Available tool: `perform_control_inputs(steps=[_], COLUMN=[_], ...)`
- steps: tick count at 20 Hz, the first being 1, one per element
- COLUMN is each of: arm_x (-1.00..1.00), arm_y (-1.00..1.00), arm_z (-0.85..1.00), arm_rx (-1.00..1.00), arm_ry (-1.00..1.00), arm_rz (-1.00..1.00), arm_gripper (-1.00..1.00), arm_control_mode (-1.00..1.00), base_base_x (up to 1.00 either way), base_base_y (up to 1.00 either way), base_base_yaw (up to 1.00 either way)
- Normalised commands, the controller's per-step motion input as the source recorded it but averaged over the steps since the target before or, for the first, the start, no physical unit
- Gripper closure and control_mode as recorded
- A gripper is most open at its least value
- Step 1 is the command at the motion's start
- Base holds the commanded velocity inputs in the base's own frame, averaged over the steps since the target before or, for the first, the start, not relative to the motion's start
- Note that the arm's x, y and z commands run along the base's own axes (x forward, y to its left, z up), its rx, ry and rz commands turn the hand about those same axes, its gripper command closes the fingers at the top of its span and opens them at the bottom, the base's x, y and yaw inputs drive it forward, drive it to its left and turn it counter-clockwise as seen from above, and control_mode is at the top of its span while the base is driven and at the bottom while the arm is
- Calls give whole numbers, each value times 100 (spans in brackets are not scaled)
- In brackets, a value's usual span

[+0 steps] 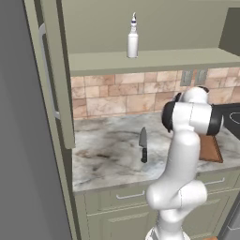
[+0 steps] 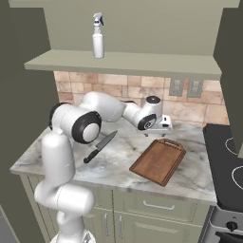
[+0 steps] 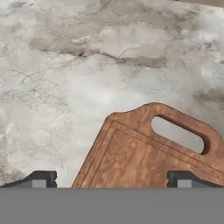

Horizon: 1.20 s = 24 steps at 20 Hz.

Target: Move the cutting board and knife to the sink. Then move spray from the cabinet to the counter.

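Over the handle end of the cutting board point(image 2: 159, 162) is where the end effector point(image 3: 112, 178) hangs right now, jaws spread as wide as they go and nothing in them. So I'd say it's on step one, lining up a grab on the board, with neither board nor knife point(image 2: 99, 147) moved yet. Next move probably needs a drop straight down so the fingertips point(image 3: 41, 179) straddle the handle loop or the rim, then a squeeze. A flat board like that could be awkward to pinch.

The board lies flat on the tabletop point(image 2: 57, 159), between the knife and the stovetop point(image 2: 228, 161). Its long axis runs front to back at a slant, handle loop pointing toward the tiled backsplash point(image 2: 118, 85). The knife lies well apart to its left, tip toward the wall too. The spray point(image 2: 98, 35) stands upright on the cabinet point(image 2: 142, 61) shelf.
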Motion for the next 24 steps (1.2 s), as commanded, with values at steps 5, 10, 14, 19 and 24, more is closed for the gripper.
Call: perform_control_inputs(steps=[5,10,14,19,24], arm_x=[36,35,31,20,28], arm_y=[-3,-6,-10,-8,-9], arm_z=[-10,-13,-19,-21,-16], arm_rx=[1,0,0,0,0], arm_ry=[0,0,0,0,0], arm_rz=[0,0,0,0,0], arm_gripper=[-100,-100,-100,-100,-100], arm_control_mode=[-100,-100,-100,-100,-100], base_base_x=[0,0,0,0,0], base_base_y=[0,0,0,0,0], base_base_yaw=[0,0,0,0,0])
